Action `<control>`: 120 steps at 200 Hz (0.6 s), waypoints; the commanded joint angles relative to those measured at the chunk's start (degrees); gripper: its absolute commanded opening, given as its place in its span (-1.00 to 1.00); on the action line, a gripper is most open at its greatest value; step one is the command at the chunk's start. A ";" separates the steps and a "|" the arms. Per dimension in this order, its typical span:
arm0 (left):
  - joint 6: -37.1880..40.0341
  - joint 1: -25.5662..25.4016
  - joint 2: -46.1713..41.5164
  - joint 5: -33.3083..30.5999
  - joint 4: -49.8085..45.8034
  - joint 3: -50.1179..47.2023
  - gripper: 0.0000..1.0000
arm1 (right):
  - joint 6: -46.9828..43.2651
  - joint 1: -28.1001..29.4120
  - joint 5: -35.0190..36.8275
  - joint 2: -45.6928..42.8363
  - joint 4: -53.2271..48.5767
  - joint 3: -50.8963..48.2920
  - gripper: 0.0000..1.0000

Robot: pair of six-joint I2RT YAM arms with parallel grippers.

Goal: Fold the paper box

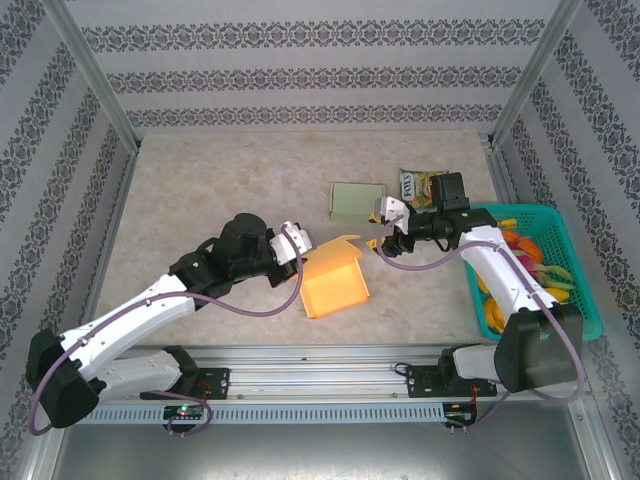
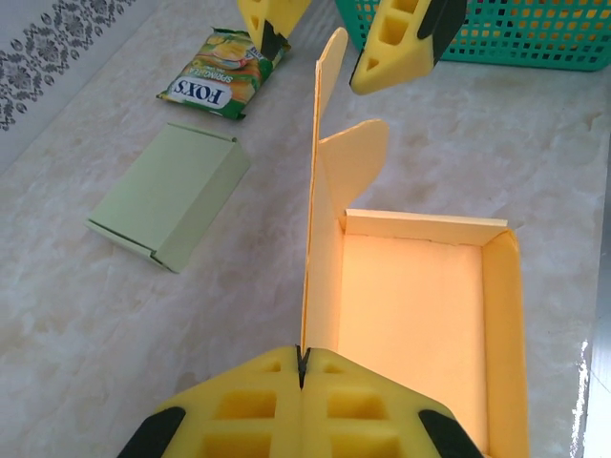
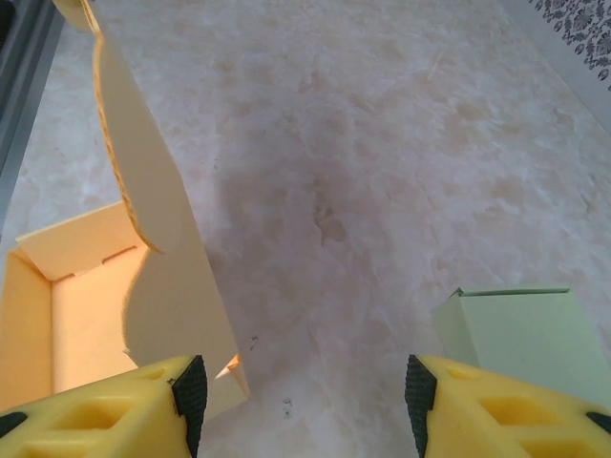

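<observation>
top view: an orange paper box (image 1: 335, 285) lies on the bench (image 1: 220, 180) between the two arms, near the front edge, with its tray open upward and one long flap raised along its back side. the left fingers (image 1: 304, 250) are clenched on that flap; the right fingers (image 1: 378, 228) hover released just beside the flap's far tip. behind the orange box lie a pale green box (image 1: 358, 200), already closed, and a snack packet (image 1: 420, 185); a teal basket (image 1: 560, 225) holding coloured items stands at the right edge of the bench.

left wrist view: the left fingers (image 2: 303, 382) are pressed together on the near lower edge of the raised flap, which stands upright on edge and carries a rounded tab that leans over the tray. the orange box (image 2: 420, 315) shows its floor and low side walls to the right of the flap. the right fingers (image 2: 401, 43) are spread, one on each side of the flap's far tip, and whether they touch it cannot be told. the green box (image 2: 167, 196) and the snack packet (image 2: 221, 76) lie to the left, and the basket (image 2: 516, 38) sits at the top.

right wrist view: the right fingers (image 3: 115, 410) are held apart over bare bench, grasping nothing. the flap of the orange box (image 3: 86, 305) rises just beside the left-hand finger. the green box (image 3: 516, 334) lies near the other finger.
</observation>
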 commanded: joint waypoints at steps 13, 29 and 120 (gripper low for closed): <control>0.99 -1.17 -2.03 0.21 2.85 -0.81 -1.00 | -3.48 0.21 0.61 1.74 -1.40 0.64 0.15; 0.89 -1.35 -1.99 0.14 2.78 -0.84 -1.00 | -3.73 0.61 0.74 2.28 -0.81 0.28 0.15; 0.41 -1.80 -0.71 -2.79 3.03 -0.33 -1.00 | -5.16 5.38 -5.19 4.08 -4.78 2.39 0.15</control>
